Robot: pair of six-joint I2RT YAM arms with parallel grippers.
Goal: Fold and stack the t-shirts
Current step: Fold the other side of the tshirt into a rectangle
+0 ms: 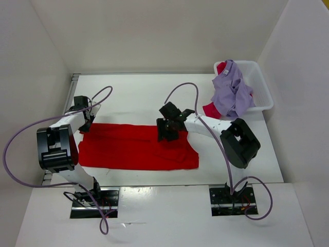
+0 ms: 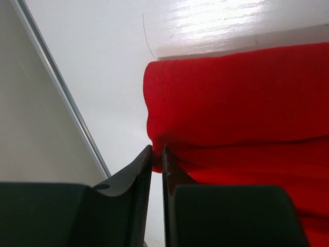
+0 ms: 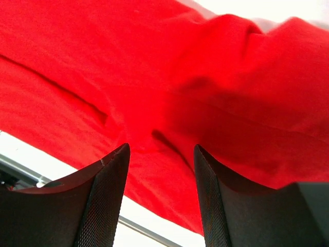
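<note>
**First shirt part-folded, two more waiting**

The left gripper (image 2: 157,152) fills the bottom of its wrist view, jaws only a thin slit apart with nothing visibly pinched between them, tips right at the left end of the bright red t-shirt (image 1: 139,146). The right gripper (image 3: 162,149) hangs low over the same shirt's far edge near its right end, jaws wide apart and empty, with rumpled cloth below.

The red shirt lies on the table (image 1: 133,92) as a long flat band running left to right. It looks folded lengthwise, though the right end is bunched and the near corner is uneven. By my reading, it needs crosswise folds before it makes a compact packet.

The pale lavender t-shirt (image 1: 231,92) spills over the rim of the white bin (image 1: 261,88) at the far right, crumpled, with the crimson t-shirt (image 1: 211,109) poking out beneath it. Neither is folded, and no stack exists yet, so most of the job remains.
</note>
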